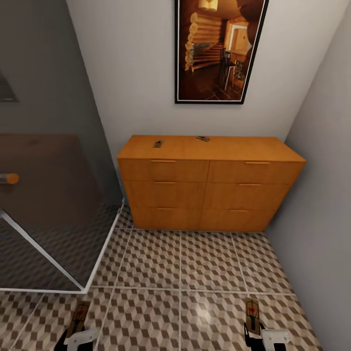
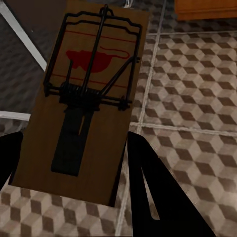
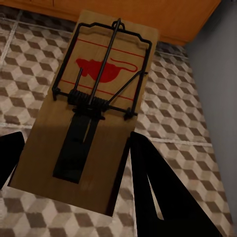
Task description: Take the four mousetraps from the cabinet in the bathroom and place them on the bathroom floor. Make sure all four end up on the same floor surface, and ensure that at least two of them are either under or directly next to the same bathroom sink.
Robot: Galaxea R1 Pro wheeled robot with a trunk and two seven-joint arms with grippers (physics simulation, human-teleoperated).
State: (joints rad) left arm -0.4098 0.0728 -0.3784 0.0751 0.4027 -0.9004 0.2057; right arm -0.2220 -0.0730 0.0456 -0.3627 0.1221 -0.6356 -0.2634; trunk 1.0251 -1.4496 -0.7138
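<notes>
The orange-brown cabinet (image 1: 209, 190) stands against the far wall with all drawers shut. Two mousetraps lie on its top, one (image 1: 158, 144) toward the left and one (image 1: 203, 138) near the middle. My left gripper (image 1: 78, 336) is at the bottom left, shut on a mousetrap (image 2: 84, 98) held above the tiled bathroom floor (image 1: 195, 273). At the bottom right my right gripper (image 1: 256, 334) is shut on another mousetrap (image 3: 94, 108). In each wrist view the black fingers (image 2: 158, 197) (image 3: 163, 197) flank the wooden board. The sink is out of view.
A glass shower enclosure with a white frame (image 1: 48, 209) fills the left side. A grey wall (image 1: 321, 204) closes the right side. A framed picture (image 1: 219, 48) hangs above the cabinet. Open tiled floor lies between me and the cabinet.
</notes>
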